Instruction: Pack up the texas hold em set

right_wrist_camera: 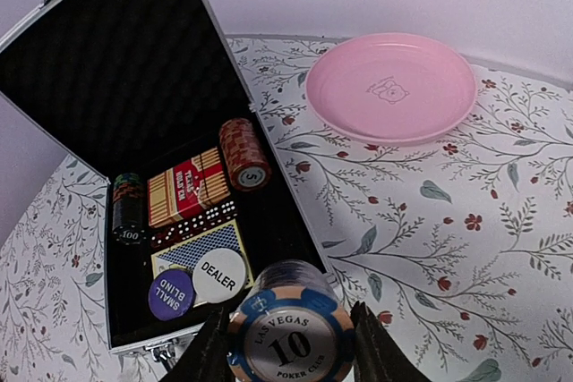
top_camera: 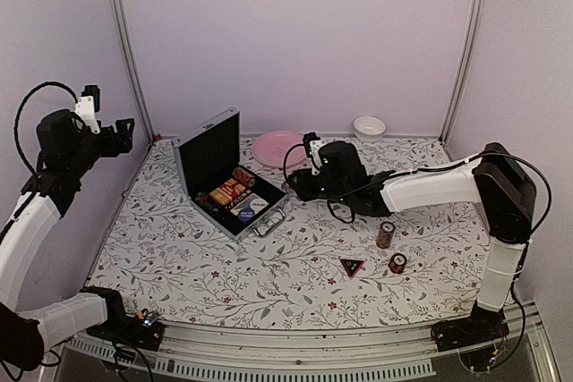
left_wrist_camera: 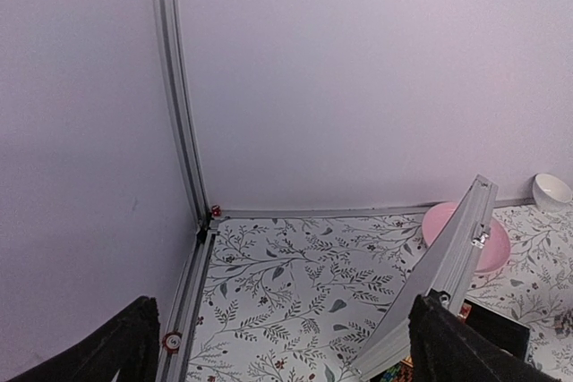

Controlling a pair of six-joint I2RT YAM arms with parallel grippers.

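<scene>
The silver case point(top_camera: 208, 151) stands open at the table's middle left, lid up, black lining showing. In the right wrist view the case point(right_wrist_camera: 107, 60) holds a red chip stack point(right_wrist_camera: 243, 154), a dark stack point(right_wrist_camera: 128, 207), a red card deck point(right_wrist_camera: 186, 187), a blue deck point(right_wrist_camera: 201, 243) and a dealer button point(right_wrist_camera: 219, 275). My right gripper point(right_wrist_camera: 288, 351) is shut on a blue-and-orange "10" chip stack point(right_wrist_camera: 288, 324), just above the case's near right corner. Two chip stacks point(top_camera: 385, 235) point(top_camera: 397, 263) and the black-and-red triangle point(top_camera: 352, 266) lie on the table at right. My left gripper point(top_camera: 121, 136) is open, raised at far left.
A pink plate point(top_camera: 277, 147) lies behind the case, and a small white bowl point(top_camera: 369, 127) stands at the back wall. The case lid point(left_wrist_camera: 448, 266) rises at the right of the left wrist view. Metal frame posts stand at both back corners.
</scene>
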